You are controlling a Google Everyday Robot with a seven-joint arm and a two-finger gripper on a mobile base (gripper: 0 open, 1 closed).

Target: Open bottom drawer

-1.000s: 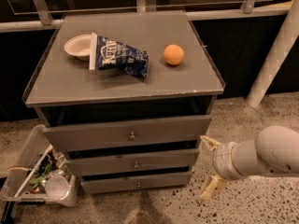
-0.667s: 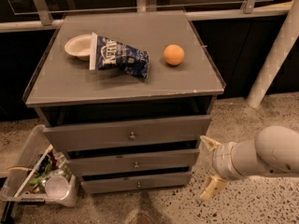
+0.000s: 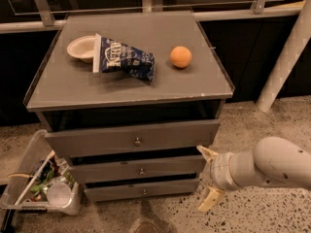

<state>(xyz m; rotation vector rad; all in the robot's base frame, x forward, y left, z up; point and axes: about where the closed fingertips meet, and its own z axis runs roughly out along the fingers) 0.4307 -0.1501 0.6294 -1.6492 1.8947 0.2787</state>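
The bottom drawer (image 3: 141, 190) is the lowest, slimmest grey front of the cabinet, with a tiny round knob (image 3: 144, 192) at its centre; it looks shut. Above it are the middle drawer (image 3: 138, 170) and the top drawer (image 3: 133, 139), which sticks out slightly. My gripper (image 3: 208, 177) is at the right of the cabinet, level with the two lower drawers, just off the front right corner. Its fingers are spread, one tip (image 3: 206, 152) up by the middle drawer, the other (image 3: 210, 200) down near the floor. It holds nothing.
On the cabinet top (image 3: 58, 89) lie a white bowl (image 3: 80, 48), a blue chip bag (image 3: 124, 58) and an orange (image 3: 181, 57). A clear bin of rubbish (image 3: 43, 183) stands on the floor at the left. A white post (image 3: 286, 57) leans at the right.
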